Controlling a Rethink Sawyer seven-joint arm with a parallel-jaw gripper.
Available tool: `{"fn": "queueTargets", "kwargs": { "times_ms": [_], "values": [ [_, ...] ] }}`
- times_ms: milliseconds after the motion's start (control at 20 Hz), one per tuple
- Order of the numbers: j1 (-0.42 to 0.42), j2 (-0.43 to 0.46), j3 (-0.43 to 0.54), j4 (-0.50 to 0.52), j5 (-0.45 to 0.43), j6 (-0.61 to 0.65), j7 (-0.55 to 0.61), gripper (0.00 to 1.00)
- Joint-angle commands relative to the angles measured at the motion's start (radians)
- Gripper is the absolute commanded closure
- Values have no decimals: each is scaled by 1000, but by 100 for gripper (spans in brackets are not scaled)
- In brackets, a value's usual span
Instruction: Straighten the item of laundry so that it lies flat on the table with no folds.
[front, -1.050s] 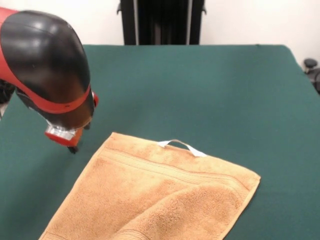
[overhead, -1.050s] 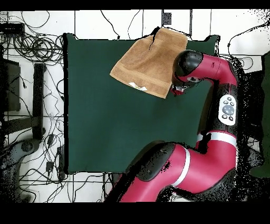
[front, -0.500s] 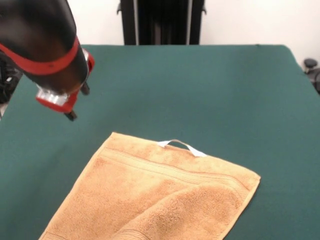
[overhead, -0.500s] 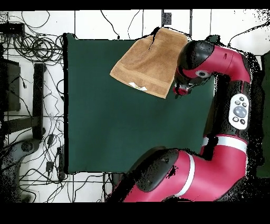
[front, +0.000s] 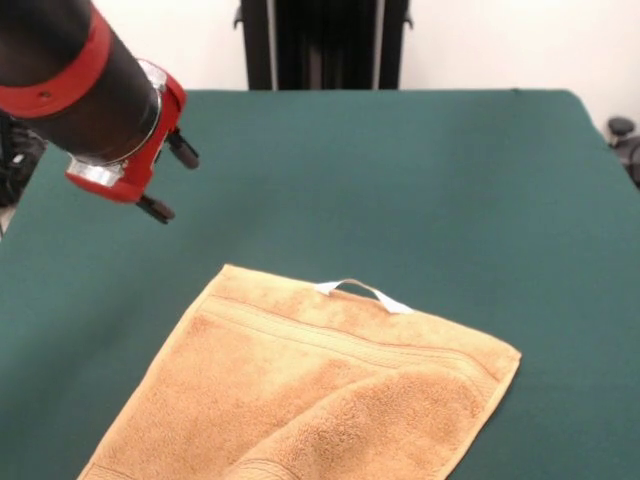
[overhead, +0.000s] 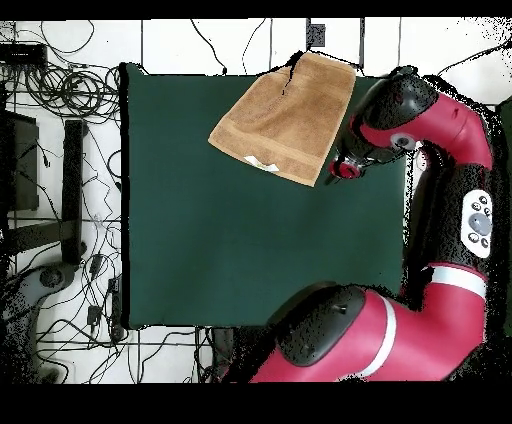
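You have the green desk (front: 420, 180) filling the frame, the tan towel (front: 300, 390) lying at lower centre with one corner folded over itself, its white loop tag (front: 362, 292) on the upper hem. At upper left, your hand (front: 170, 180) hangs above bare felt, fingers spread, holding nothing.

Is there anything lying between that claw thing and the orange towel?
Nothing: in the front view only bare green table separates the gripper from the towel. The overhead view shows no object between them either.
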Motion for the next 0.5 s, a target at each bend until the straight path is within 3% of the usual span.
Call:
{"fn": "queueTargets", "kwargs": {
  "times_ms": [50,500],
  "values": [
    [-16,52,147,215,94,-76,108,0],
    [-48,68,172,253,103,-160,41,0]
  ]
}}
